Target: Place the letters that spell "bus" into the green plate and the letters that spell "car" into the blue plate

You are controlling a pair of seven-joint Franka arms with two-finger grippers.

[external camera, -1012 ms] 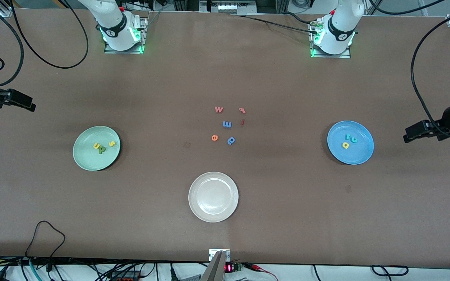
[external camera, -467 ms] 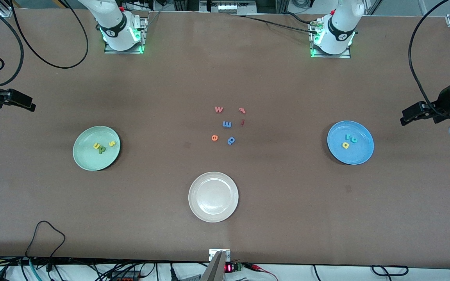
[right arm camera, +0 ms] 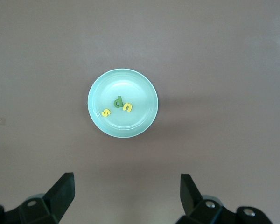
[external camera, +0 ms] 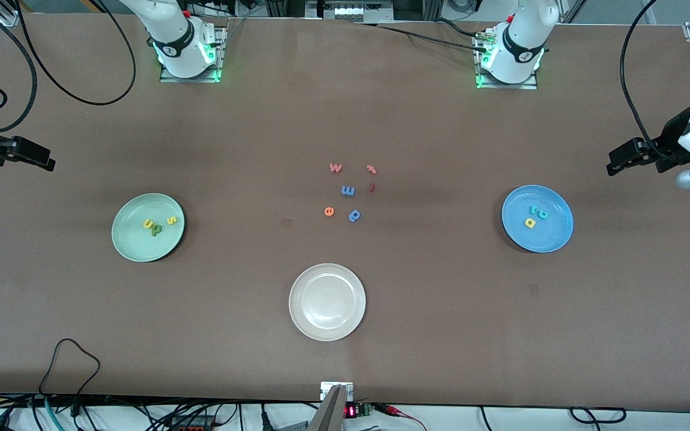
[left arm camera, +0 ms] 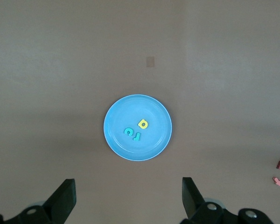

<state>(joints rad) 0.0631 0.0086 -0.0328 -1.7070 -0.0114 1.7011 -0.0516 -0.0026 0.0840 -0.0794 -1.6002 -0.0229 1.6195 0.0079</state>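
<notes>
The green plate (external camera: 129, 239) lies toward the right arm's end of the table. It holds a yellow "u" (external camera: 148, 224), a green "p" (external camera: 156, 230) and a yellow "s" (external camera: 171, 220). In the right wrist view the same plate (right arm camera: 130, 84) shows all three. The blue plate (external camera: 545, 239) lies toward the left arm's end and carries a teal "c" (external camera: 542, 214), a teal-blue "r" (external camera: 533, 209) and a yellow "a" (external camera: 529, 222). My left gripper (external camera: 617, 163) hangs open and empty over bare table beside the blue plate (left arm camera: 154, 140). My right gripper (external camera: 45, 163) waits open and empty over the table's edge.
An off-white plate (external camera: 327, 302) sits empty near the front edge. Mid-table lie loose letters: a red "w" (external camera: 335, 167), a red hooked letter (external camera: 371, 169), a blue "m" (external camera: 348, 191), an orange "e" (external camera: 329, 211) and a blue "p" (external camera: 354, 215). A black cable (external camera: 69, 359) loops by the front edge.
My left gripper has drifted along the table's end toward the robots' bases, still open. The right arm, plates and letters have not moved.
</notes>
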